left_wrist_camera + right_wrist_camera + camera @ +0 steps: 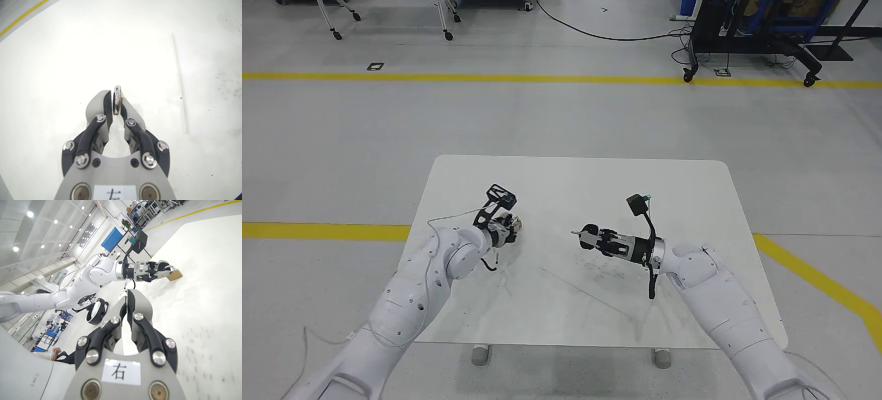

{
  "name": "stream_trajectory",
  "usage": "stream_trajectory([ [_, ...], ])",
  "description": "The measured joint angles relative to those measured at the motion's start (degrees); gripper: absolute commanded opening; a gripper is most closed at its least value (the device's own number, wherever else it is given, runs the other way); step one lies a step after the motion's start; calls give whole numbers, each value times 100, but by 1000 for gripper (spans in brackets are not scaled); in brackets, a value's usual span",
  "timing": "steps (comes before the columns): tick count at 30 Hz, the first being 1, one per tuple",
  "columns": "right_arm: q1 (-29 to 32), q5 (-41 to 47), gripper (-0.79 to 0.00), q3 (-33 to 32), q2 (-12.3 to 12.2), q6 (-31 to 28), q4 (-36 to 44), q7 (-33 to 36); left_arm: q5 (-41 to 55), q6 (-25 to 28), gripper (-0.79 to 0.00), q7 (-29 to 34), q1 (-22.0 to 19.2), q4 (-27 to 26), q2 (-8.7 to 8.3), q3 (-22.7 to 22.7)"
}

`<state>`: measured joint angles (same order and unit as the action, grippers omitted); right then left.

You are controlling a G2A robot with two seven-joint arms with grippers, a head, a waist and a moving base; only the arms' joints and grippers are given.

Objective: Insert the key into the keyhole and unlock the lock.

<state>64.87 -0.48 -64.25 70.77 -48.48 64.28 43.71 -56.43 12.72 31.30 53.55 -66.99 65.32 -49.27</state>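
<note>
Top view: the lock (514,229) is between the left gripper's open fingers on the bench (572,180); the key (573,235) is pinched in the right gripper (583,237) nearby. Left wrist view: the lock's loop is between the slightly open fingers (107,106). Right wrist view: the right gripper is clenched.

The white table (692,200) has rounded corners and a plain matt top. A brass padlock (174,275) appears to rest on it, nearer the left edge than the right and about midway between the far and near edges. Its body is tilted on the surface and its steel shackle (171,267) is raised off it. A faint straight scratch (179,81) crosses the top near the padlock. Dark scuffs and specks (226,83) are scattered just beyond that line.
</note>
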Motion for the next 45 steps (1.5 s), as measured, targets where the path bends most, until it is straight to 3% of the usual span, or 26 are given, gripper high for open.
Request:
stream_trajectory([
  [9,0,0,-785,0,0,0,0,0,-99,-19,-517,-79,34,-40,46,-19],
  [15,0,0,-785,0,0,0,0,0,-227,-54,-659,-304,56,-12,88,-4],
  [16,0,0,-785,0,0,0,0,0,-236,-60,-757,-322,58,3,93,-11],
  [17,0,0,-785,0,0,0,0,0,-246,-67,-785,-330,57,19,97,-17],
  [32,0,0,-785,0,0,0,0,0,-210,-305,-785,-449,57,181,192,-149],
  [38,0,0,-785,0,0,0,0,0,925,-30,-785,-941,243,102,196,-646],
  [45,0,0,-785,0,0,0,0,0,3320,1225,-785,-804,528,247,132,-1456],
])
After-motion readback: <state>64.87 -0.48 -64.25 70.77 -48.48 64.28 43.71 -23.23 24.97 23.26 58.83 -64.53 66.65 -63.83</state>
